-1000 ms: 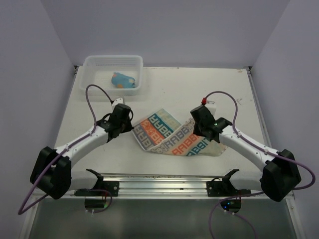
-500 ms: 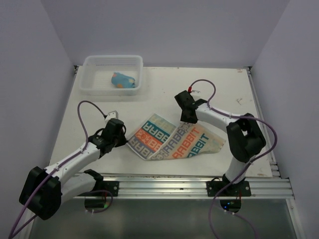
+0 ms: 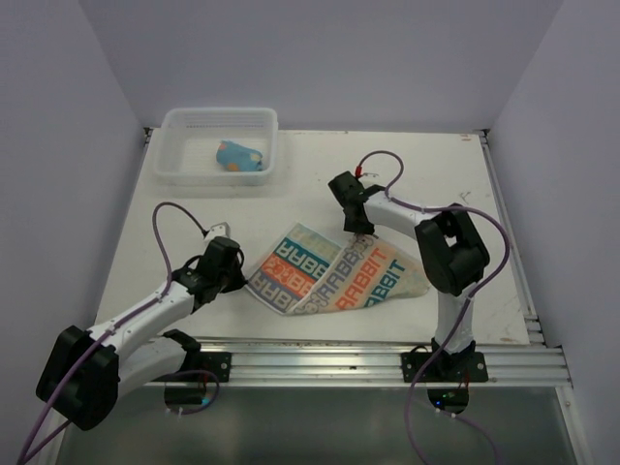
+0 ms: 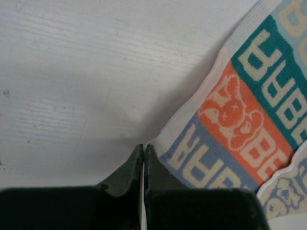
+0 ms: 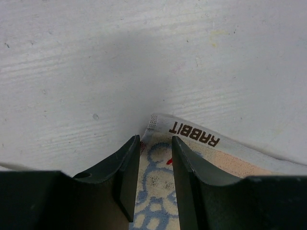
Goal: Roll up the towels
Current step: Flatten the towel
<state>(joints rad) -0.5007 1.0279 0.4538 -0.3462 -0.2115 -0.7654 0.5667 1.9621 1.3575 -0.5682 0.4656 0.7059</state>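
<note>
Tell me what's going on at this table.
Both arms are working on the cream RABBIT towel, which lies partly folded over itself on the table and is not yet rolled. The left gripper has its jaws closed at the towel's near-left corner, apparently pinching it. The right gripper sits over the far corner, its jaws slightly parted around the labelled edge. The blue towel is in the white basket.
</note>
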